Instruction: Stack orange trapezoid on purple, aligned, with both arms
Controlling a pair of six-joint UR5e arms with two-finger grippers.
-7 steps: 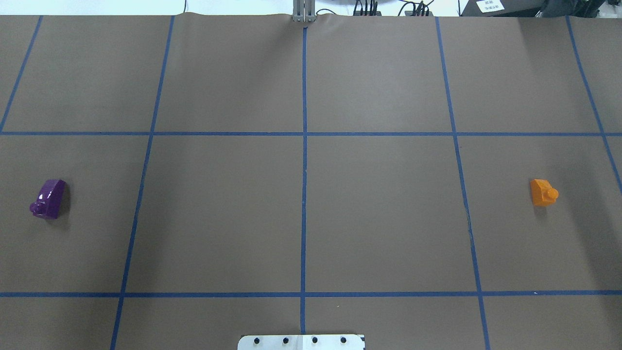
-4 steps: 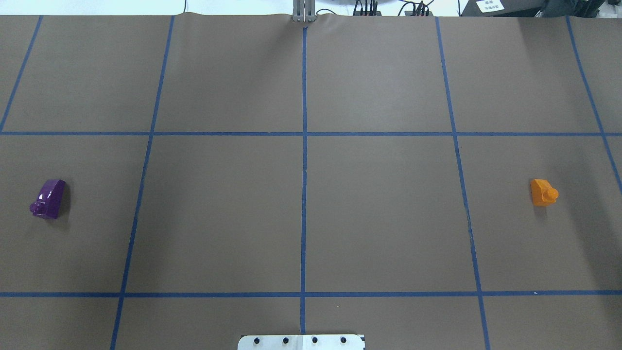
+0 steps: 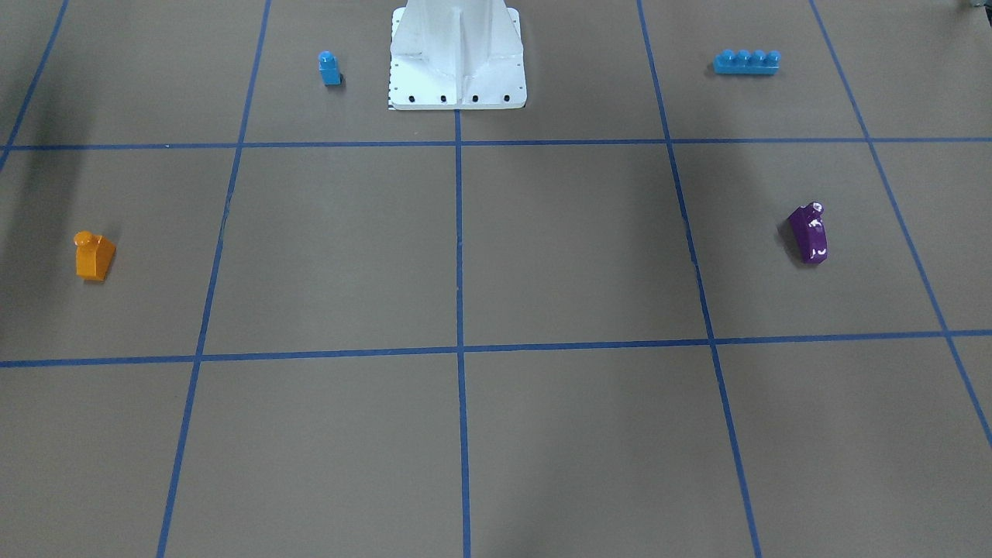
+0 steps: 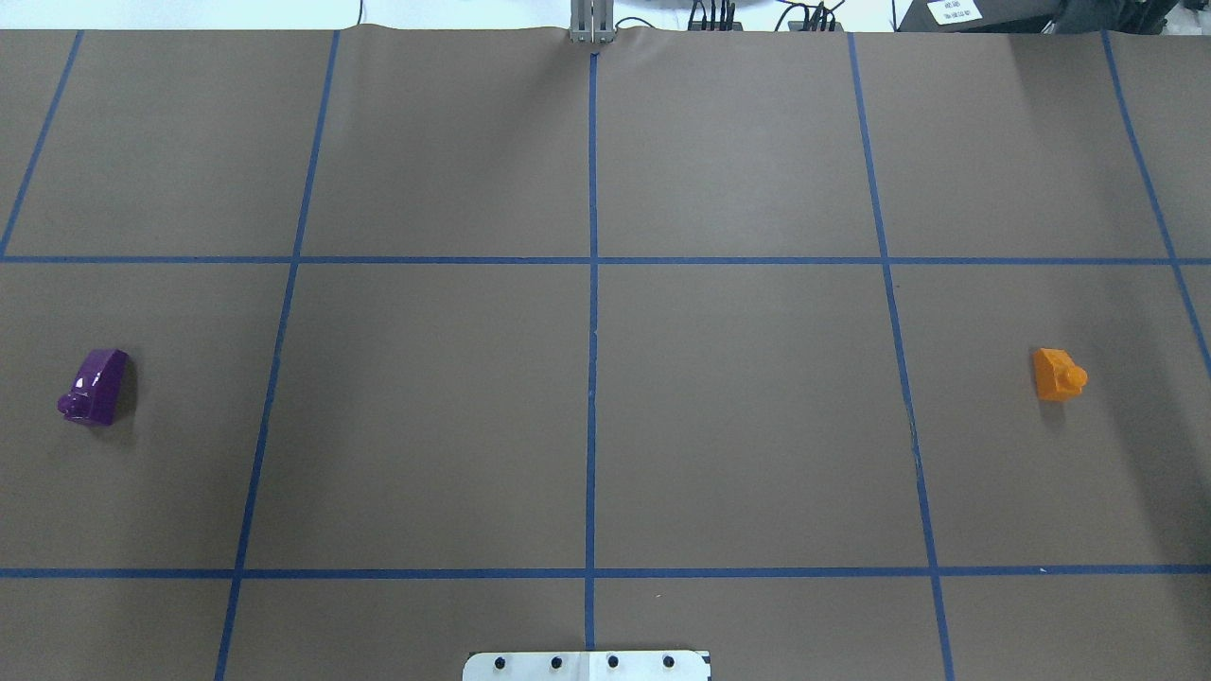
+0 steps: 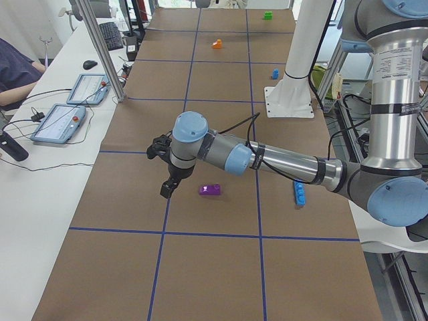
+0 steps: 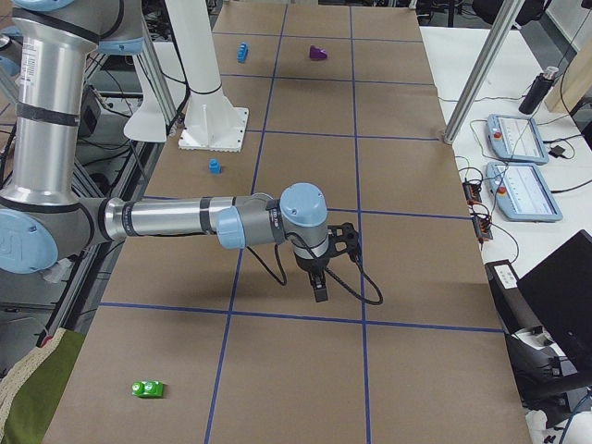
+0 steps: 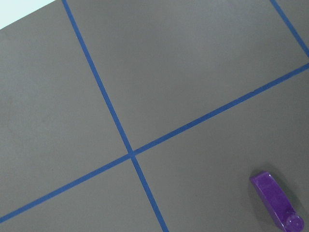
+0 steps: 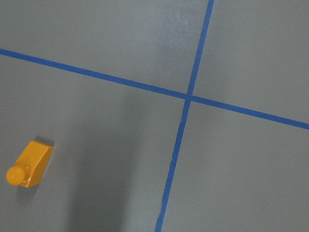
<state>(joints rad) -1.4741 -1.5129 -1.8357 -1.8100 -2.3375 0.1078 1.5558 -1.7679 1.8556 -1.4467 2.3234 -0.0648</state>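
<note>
The orange trapezoid point(image 4: 1058, 375) sits on the brown table at the right in the overhead view. It also shows in the front view point(image 3: 94, 256) and the right wrist view point(image 8: 30, 164). The purple block point(image 4: 93, 388) sits at the far left, and also shows in the left wrist view point(image 7: 277, 200). My left gripper point(image 5: 166, 188) hangs high above the table, well away from the purple block point(image 5: 210, 190). My right gripper point(image 6: 319, 289) hangs above the table. Both grippers show only in side views, so I cannot tell whether they are open or shut.
A small blue single-stud block point(image 3: 329, 68) and a blue four-stud brick point(image 3: 746, 61) lie near the white pedestal point(image 3: 457, 58). A green block point(image 6: 148, 388) lies near the table's right end. Blue tape lines grid the table. Operator tablets point(image 5: 60, 122) sit beyond the far edge.
</note>
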